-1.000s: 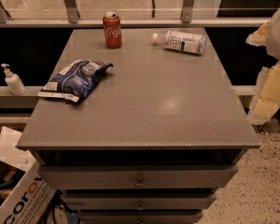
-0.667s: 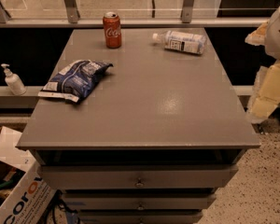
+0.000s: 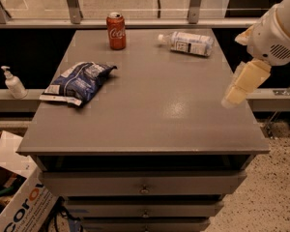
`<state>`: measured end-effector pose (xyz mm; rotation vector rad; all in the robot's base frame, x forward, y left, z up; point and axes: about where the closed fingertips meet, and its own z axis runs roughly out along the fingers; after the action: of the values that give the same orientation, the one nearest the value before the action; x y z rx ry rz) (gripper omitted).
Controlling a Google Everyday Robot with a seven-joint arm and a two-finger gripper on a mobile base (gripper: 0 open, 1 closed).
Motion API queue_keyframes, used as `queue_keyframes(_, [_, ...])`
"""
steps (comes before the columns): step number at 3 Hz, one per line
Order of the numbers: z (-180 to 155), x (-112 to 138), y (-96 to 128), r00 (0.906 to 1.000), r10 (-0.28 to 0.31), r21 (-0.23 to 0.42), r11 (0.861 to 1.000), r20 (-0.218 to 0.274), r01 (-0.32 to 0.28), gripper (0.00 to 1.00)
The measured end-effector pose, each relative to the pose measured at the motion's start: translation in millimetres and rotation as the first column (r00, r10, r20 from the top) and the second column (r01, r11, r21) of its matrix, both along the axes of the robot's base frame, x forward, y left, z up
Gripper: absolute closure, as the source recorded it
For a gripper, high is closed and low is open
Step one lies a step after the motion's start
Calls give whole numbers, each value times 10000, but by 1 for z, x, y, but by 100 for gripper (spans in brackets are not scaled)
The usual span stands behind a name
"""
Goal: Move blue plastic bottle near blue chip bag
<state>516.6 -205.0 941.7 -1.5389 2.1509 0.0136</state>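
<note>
Showing the end effector point(image 3: 232, 96) hovering at the right-hand edge of the table point(image 3: 154, 115), carrying nothing; set wide, fully open. Locating the blue plastic bottle point(image 3: 188, 43) beyond the end effector and slightly to its left, lying on its side near the table's far edge, white cap pointing leftward, away from the end effector. Locating the blue chip bag point(image 3: 79, 82) far to the left of the end effector, across the table top and well apart from the bottle. Judging the step in hand to be the reach toward the bottle, with no grasp made yet. Recommending, for doing it well: descending over the bottle's labelled middle, closing across the round body rather than along it, squeezing gently to avoid crushing thin plastic or setting it rolling; then lifting clear, travelling left on the near side of the red can point(image 3: 116, 31) standing upright left of the bottle, and setting down just beside the bag, not on it. Surveying containers: finding the bottle capped, contents not discernible; the can upright, its top unreadable; the bag crinkled, seemingly closed; a pump dispenser point(image 3: 13, 83) standing on a ledge beyond the table's left side, farthest from the end effector; a cardboard box point(image 3: 24, 202) apparently open at lower left, contents unclear.
</note>
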Motion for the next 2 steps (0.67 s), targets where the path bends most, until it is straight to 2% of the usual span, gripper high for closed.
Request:
queue_keyframes(1, [-17, 38, 10, 9992, -25, 851, 9964, 401, -9, 0])
queue_keyframes(2, [-21, 69, 13, 9966, 85, 1603, 9868, 814, -215, 0])
